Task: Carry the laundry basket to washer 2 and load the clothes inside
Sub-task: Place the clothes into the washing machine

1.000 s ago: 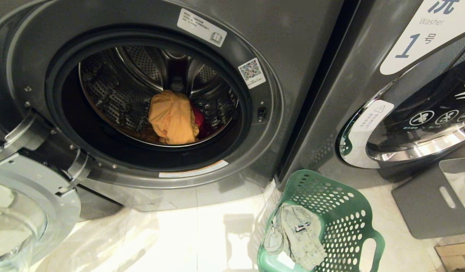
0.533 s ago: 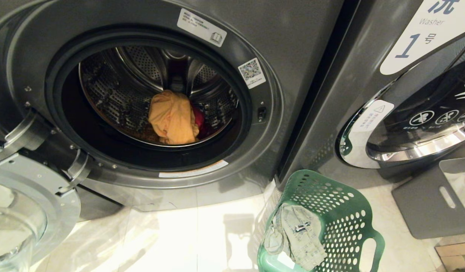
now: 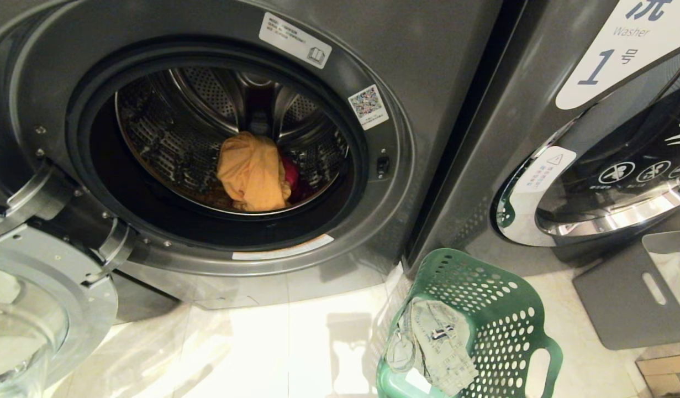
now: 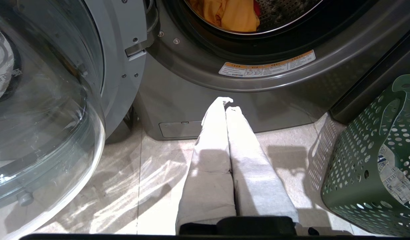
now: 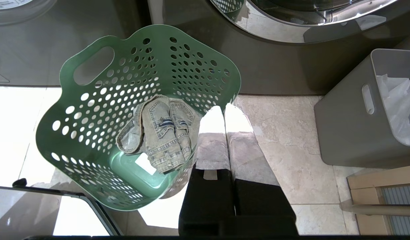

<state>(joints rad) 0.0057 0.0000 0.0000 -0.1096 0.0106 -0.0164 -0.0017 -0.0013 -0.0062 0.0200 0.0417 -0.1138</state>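
- My left pincer (image 4: 226,103) hangs low over the pale tiled floor (image 4: 151,173), its two cloth-wrapped fingers pressed flat together, holding nothing.
- My right pincer (image 5: 221,111) is likewise closed and empty, just beside the basket.
- The green plastic laundry basket (image 3: 500,309), its wavy walls dotted with round holes, stands on the floor by the open washer (image 3: 428,61) and holds a crumpled faded denim piece (image 3: 436,345).
- Inside the washer's perforated steel drum (image 3: 168,138) lie the clothes: a soft yellow-orange garment (image 3: 254,174) with a magenta one (image 3: 291,174) behind it.
- The round glass door (image 3: 25,309) is swung open on my left.
- A second dark washer (image 3: 538,99), marked 1, and a smooth grey bin (image 3: 627,293) stand on my right.
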